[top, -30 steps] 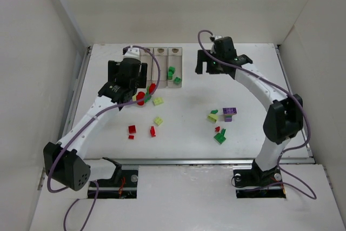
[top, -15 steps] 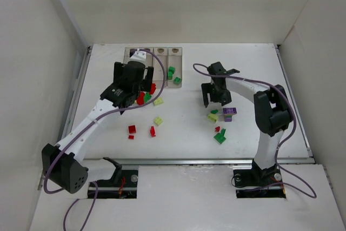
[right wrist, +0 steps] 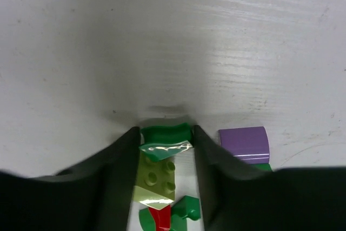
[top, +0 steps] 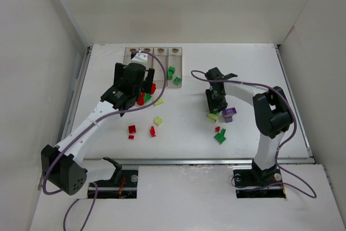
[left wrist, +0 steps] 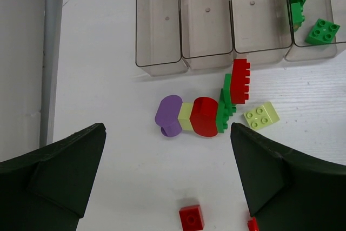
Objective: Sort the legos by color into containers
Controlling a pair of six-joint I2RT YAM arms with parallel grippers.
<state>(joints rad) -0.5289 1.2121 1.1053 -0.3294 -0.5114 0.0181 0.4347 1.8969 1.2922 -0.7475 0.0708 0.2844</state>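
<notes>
In the top view, we judge the step in hand to be a pick on the right side. The right gripper is down at the table among the loose legos right of centre, with a purple brick at its 3 o'clock. The containers lie well apart from it at about 10 o'clock, and the rightmost bin holds green bricks. We judge that the next move calls for a firm hold, a straight lift clear of the neighbouring bricks, and a carry to that bin. The left gripper hangs over a red cluster just at 6 o'clock of the bins.

In the left wrist view, the left gripper has its jaws wide apart and holds nothing. Between them, toward 12 o'clock, lie a purple piece, a rounded red piece and a studded red brick. A yellow-green square brick lies at 3 o'clock of these. The bins sit beyond them, and the three on the left look empty.

In the right wrist view, the right gripper has its jaws drawn narrow around a green brick, which sits right at the fingertips and seems to touch both. We cannot tell whether it is truly clamped. A yellow-green brick lies just at 6 o'clock of the green one, also between the fingers, and we think it may get dragged along.
</notes>
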